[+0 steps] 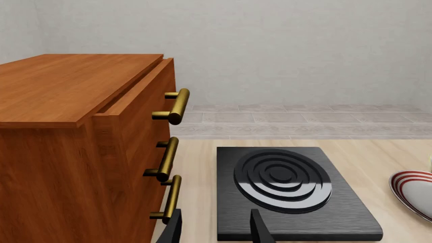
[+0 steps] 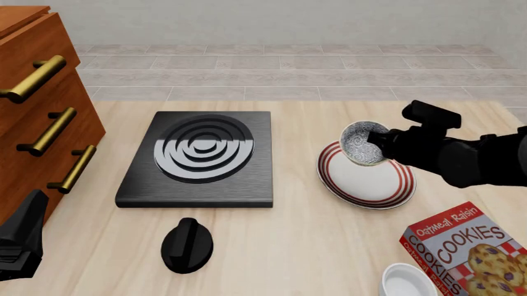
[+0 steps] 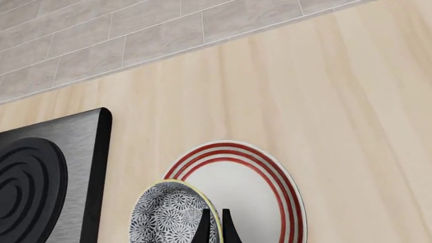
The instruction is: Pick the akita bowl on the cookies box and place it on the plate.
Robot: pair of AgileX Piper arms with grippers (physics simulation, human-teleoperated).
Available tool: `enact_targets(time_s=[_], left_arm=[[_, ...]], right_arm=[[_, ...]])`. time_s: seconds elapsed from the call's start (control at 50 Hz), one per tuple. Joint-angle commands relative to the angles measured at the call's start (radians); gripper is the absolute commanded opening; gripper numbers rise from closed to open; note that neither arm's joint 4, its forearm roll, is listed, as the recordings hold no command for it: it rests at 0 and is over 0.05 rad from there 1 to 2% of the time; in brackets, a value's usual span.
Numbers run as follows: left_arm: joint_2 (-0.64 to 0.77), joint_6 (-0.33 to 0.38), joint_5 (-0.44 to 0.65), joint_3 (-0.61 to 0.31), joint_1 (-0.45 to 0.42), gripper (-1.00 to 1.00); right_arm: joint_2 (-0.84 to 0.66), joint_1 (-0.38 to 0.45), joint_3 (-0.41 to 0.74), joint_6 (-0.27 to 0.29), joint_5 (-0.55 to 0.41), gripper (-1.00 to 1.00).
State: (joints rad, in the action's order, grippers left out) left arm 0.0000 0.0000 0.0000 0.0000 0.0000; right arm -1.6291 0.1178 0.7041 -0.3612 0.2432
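The akita bowl [image 2: 362,144], speckled black and white with a pale rim, hangs tilted over the far side of the plate [image 2: 387,188], its opening turned toward the front camera. My right gripper [image 2: 381,140] is shut on the bowl's rim. In the right wrist view the fingertips [image 3: 206,227] pinch the rim of the bowl [image 3: 169,215], with the red-ringed plate [image 3: 260,187] beyond it. The cookies box [image 2: 469,250] lies at the near right with nothing on it. My left gripper [image 1: 216,230] is open and holds nothing, low at the near left [image 2: 23,240].
A black hob [image 2: 202,157] sits in the middle of the table, with a black knob [image 2: 187,245] in front of it. A wooden drawer cabinet [image 2: 37,98] with brass handles fills the left. A plain white bowl [image 2: 409,282] stands beside the cookies box.
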Motion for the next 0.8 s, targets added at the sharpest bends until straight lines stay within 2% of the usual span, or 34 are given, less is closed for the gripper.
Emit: enact_targets(time_s=[0.02,0.8], left_arm=[[0.0,0.0,0.0,0.0,0.0,1.0],[0.0,0.0,0.0,0.0,0.0,1.0]], right_arm=[[-0.055,0.0,0.017,-0.005,0.023,-1.0],[-0.154,-0.024,-0.001,-0.006,0.09,-1.0]])
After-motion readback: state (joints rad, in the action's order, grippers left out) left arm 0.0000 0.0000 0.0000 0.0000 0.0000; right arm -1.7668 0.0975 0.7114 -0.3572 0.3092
